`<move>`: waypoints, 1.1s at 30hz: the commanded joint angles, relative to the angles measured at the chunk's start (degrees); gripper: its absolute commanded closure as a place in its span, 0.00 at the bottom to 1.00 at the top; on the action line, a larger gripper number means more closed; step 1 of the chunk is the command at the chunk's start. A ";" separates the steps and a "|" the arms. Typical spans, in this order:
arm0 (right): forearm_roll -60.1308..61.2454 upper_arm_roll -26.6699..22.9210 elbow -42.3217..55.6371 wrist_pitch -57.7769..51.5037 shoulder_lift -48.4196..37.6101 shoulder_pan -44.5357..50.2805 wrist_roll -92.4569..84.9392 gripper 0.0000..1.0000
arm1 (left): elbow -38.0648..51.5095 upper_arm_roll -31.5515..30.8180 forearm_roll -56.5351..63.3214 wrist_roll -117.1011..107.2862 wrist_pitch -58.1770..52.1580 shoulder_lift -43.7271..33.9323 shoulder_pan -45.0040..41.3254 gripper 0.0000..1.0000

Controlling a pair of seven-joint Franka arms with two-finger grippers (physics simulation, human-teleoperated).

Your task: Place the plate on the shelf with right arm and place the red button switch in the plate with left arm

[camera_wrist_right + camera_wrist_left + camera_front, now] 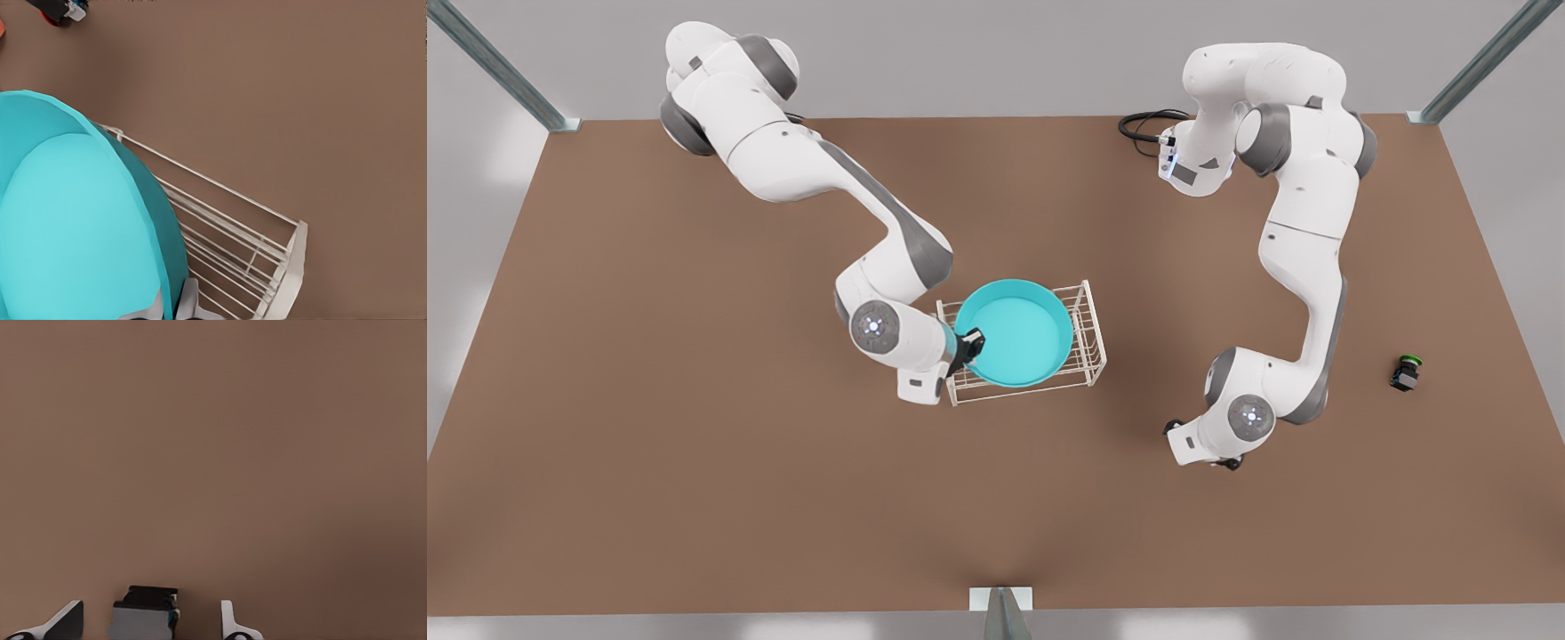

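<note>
On the rack (1089, 342) at mid-table, the plate (1018, 333) was held by its rim in the right gripper (969, 347); release seemed due. The left gripper (150, 623) was spread around a switch (145, 617), cap unseen.

Front view: high overhead, looking down on whole table (694, 498). Right wrist view: close, looking down over plate (73, 227) rim onto shelf (253, 247), both shared with front view. Left wrist view: low, close to table, facing a small black-bodied switch (145, 617).
</note>
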 commanded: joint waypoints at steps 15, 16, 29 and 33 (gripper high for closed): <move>-0.25 0.47 -4.83 1.35 -3.15 0.26 16.62 0.00 | -0.07 0.77 0.00 3.99 -1.64 0.75 0.02 0.31; -0.26 0.47 -4.75 -0.23 -5.61 0.44 16.88 0.00 | -0.07 0.77 0.00 3.99 -1.64 0.75 0.02 0.32; -20.56 -14.38 -7.54 -29.32 -29.95 -20.83 -5.27 0.00 | 0.02 0.86 -1.41 3.12 -1.99 -0.21 0.11 0.49; -17.48 -14.47 -14.15 -29.41 -36.29 -20.83 -4.92 0.00 | -0.07 0.77 -1.41 1.27 -1.99 -0.48 0.02 0.52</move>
